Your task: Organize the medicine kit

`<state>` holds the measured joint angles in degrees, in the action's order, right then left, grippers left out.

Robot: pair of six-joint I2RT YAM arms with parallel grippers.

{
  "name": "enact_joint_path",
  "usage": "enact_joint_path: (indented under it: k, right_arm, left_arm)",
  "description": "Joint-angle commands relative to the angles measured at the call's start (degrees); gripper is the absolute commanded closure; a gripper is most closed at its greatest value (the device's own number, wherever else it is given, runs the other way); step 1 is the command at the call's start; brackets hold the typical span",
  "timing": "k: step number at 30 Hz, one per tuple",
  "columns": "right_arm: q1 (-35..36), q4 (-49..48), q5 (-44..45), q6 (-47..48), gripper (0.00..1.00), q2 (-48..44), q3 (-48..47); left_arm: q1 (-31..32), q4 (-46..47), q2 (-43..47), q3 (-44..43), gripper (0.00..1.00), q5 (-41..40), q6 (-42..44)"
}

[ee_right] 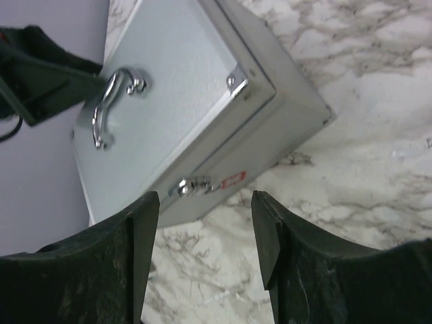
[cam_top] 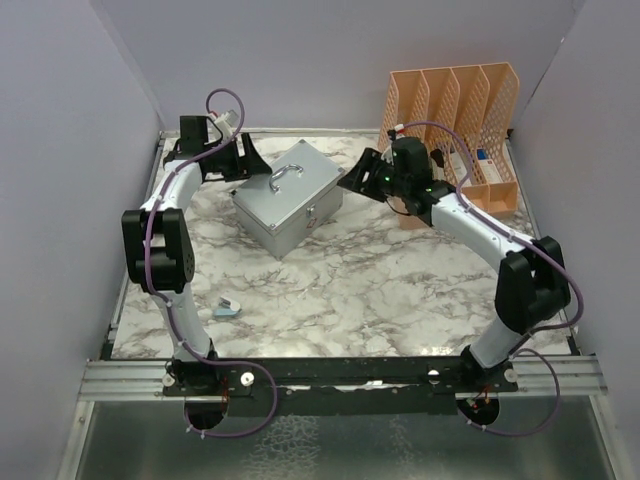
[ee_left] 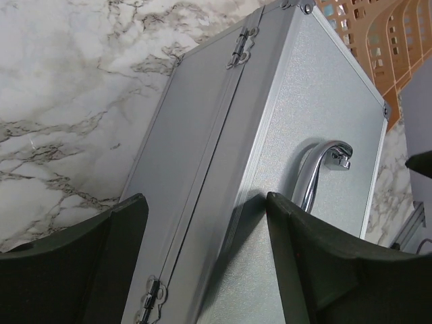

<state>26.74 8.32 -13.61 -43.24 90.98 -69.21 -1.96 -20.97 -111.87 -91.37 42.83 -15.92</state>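
The right gripper has its fingers apart with nothing between them. Straight ahead of the gap, and just past the tips, lies the latch on the front wall of the kit. That wall runs slantwise across the gap, so the fingers face it at an angle rather than square on. Beyond the latch the shut lid rises away, with the handle lying along the kit's long axis.

The left gripper also has its fingers spread and empty. They hang over the opposite long edge, the hinge side. The lid seam runs lengthwise away from the gap, and the handle lies off toward its right finger.

In the top view, the kit stands shut on the table between the two grippers, turned askew. The left gripper is just beside the back edge and the right gripper is near the latch-side corner.

As I judge it, opening comes first, and the right arm is the one that faces the latch. The left arm is on the wrong side for the latch and is better placed to steady the kit.
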Motion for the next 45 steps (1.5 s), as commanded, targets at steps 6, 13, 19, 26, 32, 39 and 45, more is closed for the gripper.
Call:
enact_joint_path:
  k: [6,13,19,26,32,39,45]
  right_arm:
    - [0.06,-2.90,12.33,1.62,0.43,15.97,-16.90]
    - [0.06,0.14,4.99,6.94,0.51,22.40,-21.80]
    - [0.06,-0.22,-4.30,10.15,0.65,21.14,-17.81]
    - [0.06,-1.36,-8.33,11.15,0.68,14.71,-8.24]
    - [0.06,1.88,-5.34,10.00,0.65,10.21,-4.23]
    - [0.06,8.24,5.49,13.71,0.44,5.26,-7.18]
    - [0.10,8.56,7.21,19.90,0.40,-3.76,-4.72]
  left_arm:
    - [0.69,-6.00,1.31,1.26,0.40,-0.81,2.54]
    - [1.61,-6.85,2.85,2.89,0.53,-0.99,2.31]
    - [2.14,-7.28,6.73,7.44,0.69,-4.56,2.58]
    - [3.59,-7.30,13.42,15.88,0.70,-6.20,1.87]
    - [4.94,-7.28,20.62,22.73,0.70,-8.84,2.34]
    - [4.94,-7.31,25.04,26.57,0.62,-16.23,3.25]
    - [4.94,-6.39,27.94,28.09,0.54,-16.84,3.82]
